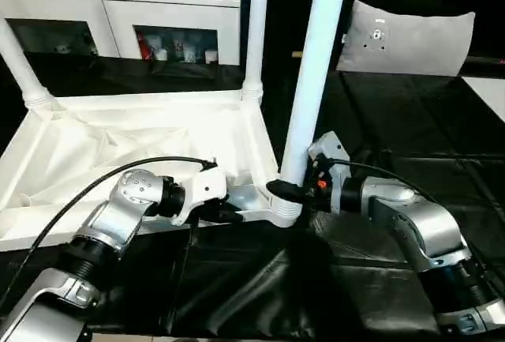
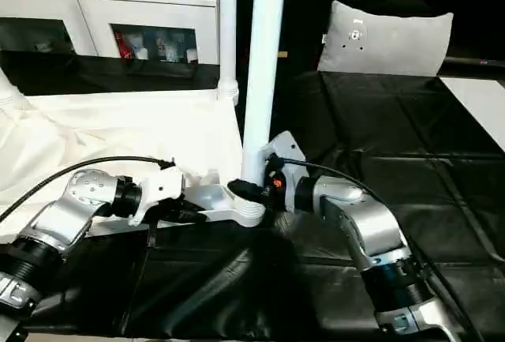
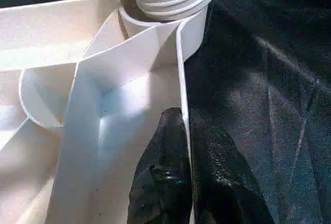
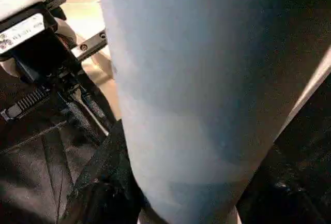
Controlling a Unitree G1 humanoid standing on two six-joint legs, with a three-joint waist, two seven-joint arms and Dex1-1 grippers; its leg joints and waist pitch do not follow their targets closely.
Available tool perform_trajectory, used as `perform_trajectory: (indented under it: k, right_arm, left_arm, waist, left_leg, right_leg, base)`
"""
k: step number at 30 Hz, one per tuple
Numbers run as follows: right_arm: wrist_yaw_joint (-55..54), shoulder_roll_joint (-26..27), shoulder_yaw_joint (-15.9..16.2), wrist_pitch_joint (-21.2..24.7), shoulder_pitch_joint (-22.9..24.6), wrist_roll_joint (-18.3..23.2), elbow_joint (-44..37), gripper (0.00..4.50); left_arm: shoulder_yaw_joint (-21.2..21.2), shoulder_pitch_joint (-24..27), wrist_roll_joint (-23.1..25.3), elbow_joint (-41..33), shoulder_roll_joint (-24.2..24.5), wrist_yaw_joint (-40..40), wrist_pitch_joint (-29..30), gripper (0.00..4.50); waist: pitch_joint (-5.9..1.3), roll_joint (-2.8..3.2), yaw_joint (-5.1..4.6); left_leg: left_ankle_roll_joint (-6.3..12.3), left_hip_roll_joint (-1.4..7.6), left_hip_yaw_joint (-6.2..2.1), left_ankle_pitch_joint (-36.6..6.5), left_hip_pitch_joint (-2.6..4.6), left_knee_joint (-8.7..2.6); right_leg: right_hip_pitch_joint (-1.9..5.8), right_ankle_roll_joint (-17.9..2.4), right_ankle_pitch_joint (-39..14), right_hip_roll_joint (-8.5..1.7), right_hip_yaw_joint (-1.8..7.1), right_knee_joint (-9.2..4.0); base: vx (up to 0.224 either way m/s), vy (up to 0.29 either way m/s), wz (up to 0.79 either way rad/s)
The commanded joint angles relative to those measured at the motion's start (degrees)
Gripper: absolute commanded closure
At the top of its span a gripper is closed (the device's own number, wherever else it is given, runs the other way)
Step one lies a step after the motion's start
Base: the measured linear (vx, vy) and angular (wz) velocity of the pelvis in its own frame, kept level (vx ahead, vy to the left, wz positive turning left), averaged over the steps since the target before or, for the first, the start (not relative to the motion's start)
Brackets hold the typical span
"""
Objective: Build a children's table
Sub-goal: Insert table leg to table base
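Tabletop [image 1: 118, 140]: lying upturned on the black cloth [image 1: 410, 121], rim up; serving as landmark.

Near-corner leg [image 1: 316, 65]: standing in the tabletop's near right corner socket [image 1: 286, 208], long axis running almost upright, leaning slightly away from the tabletop. Two further legs are rising from the far corners.

Right gripper [image 1: 290, 192]: sitting just outside that socket, fingers half apart and clamping the leg's base between them; judged the arm doing the seating.

Left gripper [image 1: 230, 216]: sitting along the tabletop's near rim beside the socket, fingers [image 3: 170, 151] pinching together over the rim wall, steadying.
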Motion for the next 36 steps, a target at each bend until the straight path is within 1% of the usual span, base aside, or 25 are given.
perform_trajectory:
  k: [1, 3, 4, 6, 9, 10, 11, 12, 13, 15, 16, 18, 19, 20, 21, 23, 24, 26, 28, 30, 31, 32, 33, 35, 36]
  right_arm:
    - [-0.1, 0.0, 1.1, 0.0, 0.5, -1.0, 2.2, 2.59]
    - [-0.5, 0.7, 0.9, -0.6, 0.4, -1.1, 3.1, 2.59]
    - [-0.6, 1.0, 0.7, -0.6, 0.3, -0.9, 3.4, 2.59]
    - [-0.7, 1.5, 0.6, -0.6, 0.2, -0.7, 3.9, 2.59]
    - [-0.6, 2.1, 0.4, -0.4, 0.5, -0.5, 4.2, 2.59]
    - [-0.6, 2.3, 0.2, -0.2, 0.8, -0.2, 4.1, 2.59]
    - [-0.8, 2.4, -0.1, -0.1, 1.1, 0.0, 4.0, 2.59]
    - [-1.0, 2.5, -0.3, -0.1, 1.5, 0.2, 3.9, 2.59]
    - [-1.1, 2.5, -0.6, -0.1, 1.8, 0.3, 3.8, 2.59]
    - [-1.4, 3.0, -1.5, -0.3, 2.7, 1.0, 3.7, 2.59]
    - [-1.8, 3.3, -2.1, -0.4, 3.2, 1.4, 3.8, 2.59]
    - [-2.7, 4.6, -4.3, -0.4, 4.3, 2.8, 3.9, 2.59]
    - [-3.1, 5.1, -5.1, -0.4, 4.6, 3.3, 3.9, 2.59]
    - [-4.1, 6.1, -6.7, -0.7, 5.1, 4.2, 4.2, 2.59]
    - [-4.2, 6.3, -7.0, -0.8, 5.3, 4.3, 4.2, 2.59]
    - [-4.9, 7.7, -8.8, -1.6, 6.6, 5.7, 4.4, 2.59]
    - [-5.2, 8.7, -9.8, -2.1, 8.1, 6.9, 4.0, 2.59]
    - [-5.3, 9.2, -10.1, -2.4, 8.8, 7.2, 3.7, 2.59]
    - [-5.5, 10.3, -10.7, -3.5, 10.6, 7.5, 3.0, 2.59]
    - [-5.6, 10.7, -10.9, -4.1, 11.4, 7.6, 2.7, 2.59]
    - [-6.0, 11.7, -11.5, -5.8, 13.6, 7.9, 2.0, 2.59]
    - [-6.0, 11.7, -11.5, -5.8, 13.6, 7.9, 2.0, 2.59]
    - [-6.2, 12.2, -11.8, -7.1, 14.8, 7.8, 1.5, 2.59]
    - [-6.3, 12.4, -11.7, -8.0, 15.7, 7.6, 1.1, 2.59]
    - [-6.1, 12.2, -10.8, -10.0, 16.7, 6.4, 0.5, 2.59]
  left_arm:
    - [-0.6, -0.8, -0.1, -1.1, 0.2, -2.2, -2.2, 4.50]
    - [-0.7, -0.5, -0.6, -1.9, 0.2, -2.9, -2.3, 4.50]
    - [-0.7, -0.5, -0.8, -2.3, 0.2, -3.1, -2.3, 4.50]
    - [-0.8, -0.3, -1.1, -3.1, 0.1, -3.5, -2.1, 4.50]
    - [-0.7, -0.4, -1.2, -3.9, -0.1, -3.5, -2.0, 4.50]
    - [-0.7, -0.5, -1.2, -3.7, -0.2, -3.3, -2.0, 4.50]
    - [-0.5, -0.7, -1.1, -3.5, -0.4, -3.0, -2.0, 4.50]
    - [-0.4, -0.8, -1.0, -3.1, -0.5, -2.5, -2.2, 4.50]
    - [-0.3, -0.9, -0.8, -2.9, -0.6, -2.3, -2.3, 4.50]
    - [-0.2, -1.0, -0.6, -2.5, -0.5, -1.9, -2.4, 4.50]
    - [-0.1, -0.9, -0.6, -2.4, -0.5, -1.8, -2.4, 4.50]
    - [0.4, -0.7, -1.0, -2.5, -0.6, -1.5, -2.0, 4.50]
    - [0.5, -0.6, -1.2, -2.5, -0.7, -1.5, -1.8, 4.50]
    - [0.9, -0.5, -1.6, -2.5, -0.9, -1.4, -1.6, 4.50]
    - [0.9, -0.5, -1.6, -2.5, -0.9, -1.3, -1.6, 4.50]
    - [1.3, -0.4, -1.9, -2.5, -1.1, -1.1, -1.3, 4.50]
    - [1.7, -0.2, -2.3, -2.6, -1.4, -0.5, -1.0, 4.50]
    - [1.8, -0.1, -2.3, -2.6, -1.5, -0.4, -0.9, 4.50]
    - [1.9, -0.2, -2.0, -2.3, -1.6, 0.3, -1.0, 4.50]
    - [2.0, -0.2, -1.8, -2.1, -1.6, 0.8, -1.1, 4.50]
    - [2.3, -0.3, -1.8, -1.9, -1.8, 1.3, -1.0, 4.50]
    - [2.3, -0.3, -1.8, -1.9, -1.8, 1.3, -1.0, 4.50]
    - [2.5, -0.3, -2.0, -1.9, -1.9, 1.4, -0.9, 4.50]
    - [2.6, -0.4, -2.0, -1.8, -1.9, 1.4, -0.8, 4.50]
    - [2.6, -0.4, -2.0, -1.8, -1.9, 1.5, -0.8, 4.50]
  waist:
    - [-3.58, -0.36, -0.04]
    - [-3.59, -0.15, 0.02]
    - [-3.56, -0.41, -0.03]
    - [-3.57, -0.25, 0.03]
    - [-3.53, -0.25, 0.03]
    - [-3.52, -0.11, 0.03]
    - [-3.50, -0.17, 0.02]
    - [-3.54, 0.04, 0.07]
    - [-3.53, -0.03, 0.04]
    - [-3.54, -0.09, 0.15]
    - [-3.57, 0.13, 0.16]
    - [-3.58, 0.03, 0.15]
    - [-3.54, 0.13, 0.20]
    - [-3.57, -0.01, 0.24]
    - [-3.55, 0.22, 0.25]
    - [-3.53, 0.10, 0.21]
    - [-3.45, 0.17, 0.22]
    - [-3.49, 0.09, 0.22]
    - [-3.44, 0.02, 0.16]
    - [-3.43, 0.06, 0.20]
    - [-3.40, 0.11, 0.25]
    - [-3.40, 0.11, 0.25]
    - [-3.38, 0.05, 0.24]
    - [-3.32, 0.12, 0.24]
    - [-3.28, 0.19, 0.23]
  left_leg:
    - [0.06, 3.13, -0.75, -8.9, 0.86, -4.02]
    - [-0.05, 3.15, -0.75, -9.1, 0.88, -3.99]
    - [0.00, 3.11, -0.73, -9.0, 0.83, -4.02]
    - [0.02, 3.17, -0.74, -8.7, 0.89, -4.05]
    - [-0.19, 3.21, -0.75, -9.3, 0.90, -4.10]
    - [-0.33, 3.19, -0.76, -9.5, 0.95, -4.13]
    - [-0.39, 3.20, -0.77, -9.6, 0.91, -4.15]
    - [-0.50, 3.19, -0.80, -9.6, 0.94, -4.13]
    - [-0.51, 3.18, -0.75, -9.6, 0.92, -4.12]
    - [-0.47, 3.23, -0.78, -9.6, 0.93, -4.15]
    - [-0.55, 3.22, -0.77, -10.0, 1.05, -4.16]
    - [-0.66, 3.23, -0.78, -10.0, 1.01, -4.20]
    - [-0.71, 3.22, -0.76, -10.3, 1.05, -4.20]
    - [-0.75, 3.23, -0.77, -10.4, 1.03, -4.23]
    - [-0.84, 3.25, -0.81, -10.5, 1.02, -4.29]
    - [-0.91, 3.26, -0.81, -11.1, 0.98, -4.32]
    - [-1.04, 3.29, -0.82, -11.8, 1.05, -4.38]
    - [-1.10, 3.30, -0.87, -11.7, 1.04, -4.45]
    - [-0.95, 3.26, -0.81, -11.5, 1.01, -4.46]
    - [-0.82, 3.29, -0.84, -11.3, 0.97, -4.47]
    - [-0.80, 3.30, -0.83, -11.7, 0.97, -4.53]
    - [-0.80, 3.30, -0.83, -11.7, 0.97, -4.53]
    - [-0.82, 3.29, -0.84, -12.0, 0.98, -4.55]
    - [-0.96, 3.36, -0.90, -12.4, 1.02, -4.71]
    - [-1.03, 3.35, -0.89, -12.7, 1.03, -4.71]
  right_leg:
    - [1.96, -12.6, -7.3, -4.89, 2.84, -4.42]
    - [1.88, -12.7, -7.7, -5.00, 2.87, -4.43]
    - [1.91, -12.8, -7.9, -4.97, 2.85, -4.46]
    - [1.86, -12.7, -7.3, -4.91, 2.85, -4.36]
    - [1.87, -12.7, -7.8, -4.94, 2.87, -4.40]
    - [1.83, -12.6, -7.8, -4.90, 2.86, -4.45]
    - [1.88, -12.6, -7.8, -4.93, 2.88, -4.45]
    - [1.87, -12.6, -7.7, -4.95, 2.88, -4.41]
    - [1.87, -12.6, -7.6, -4.95, 2.91, -4.49]
    - [1.90, -12.6, -7.4, -4.97, 2.92, -4.46]
    - [1.80, -12.6, -7.4, -4.94, 2.89, -4.50]
    - [1.81, -12.8, -7.1, -4.93, 2.88, -4.48]
    - [1.75, -12.8, -7.4, -4.98, 2.94, -4.52]
    - [1.80, -12.8, -7.6, -4.99, 2.92, -4.53]
    - [1.77, -12.8, -7.7, -4.98, 2.89, -4.54]
    - [1.76, -12.7, -8.3, -5.07, 2.90, -4.62]
    - [1.64, -12.6, -9.3, -5.12, 2.92, -4.81]
    - [1.74, -12.4, -9.6, -5.08, 2.88, -4.79]
    - [1.62, -12.3, -9.3, -5.02, 2.90, -4.79]
    - [1.67, -12.2, -9.3, -5.09, 2.90, -4.78]
    - [1.60, -12.0, -9.9, -5.09, 2.91, -4.87]
    - [1.60, -12.0, -9.9, -5.09, 2.91, -4.87]
    - [1.53, -11.8, -10.4, -5.12, 2.93, -4.92]
    - [1.49, -11.6, -11.2, -5.09, 2.91, -5.03]
    - [1.41, -11.5, -11.5, -5.08, 2.91, -5.04]
  base:
    - [0.000, 0.000, 0.00]
    - [0.000, 0.000, 0.00]
    - [0.000, 0.000, 0.00]
    - [0.000, 0.000, 0.00]
    - [0.000, 0.000, 0.00]
    - [0.000, 0.000, 0.00]
    - [0.000, 0.000, 0.00]
    - [0.000, 0.000, 0.00]
    - [0.000, 0.000, 0.00]
    - [0.000, 0.000, 0.00]
    - [0.000, 0.000, 0.00]
    - [0.000, 0.000, 0.00]
    - [0.000, 0.000, 0.00]
    - [0.000, 0.000, 0.00]
    - [0.000, 0.000, 0.00]
    - [0.000, 0.000, 0.00]
    - [0.000, 0.000, 0.00]
    - [0.000, 0.000, 0.00]
    - [0.000, 0.000, 0.00]
    - [0.000, 0.000, 0.00]
    - [0.000, 0.000, 0.00]
    - [0.000, 0.000, 0.00]
    - [0.000, 0.000, 0.00]
    - [0.000, 0.000, 0.00]
    - [0.000, 0.000, 0.00]
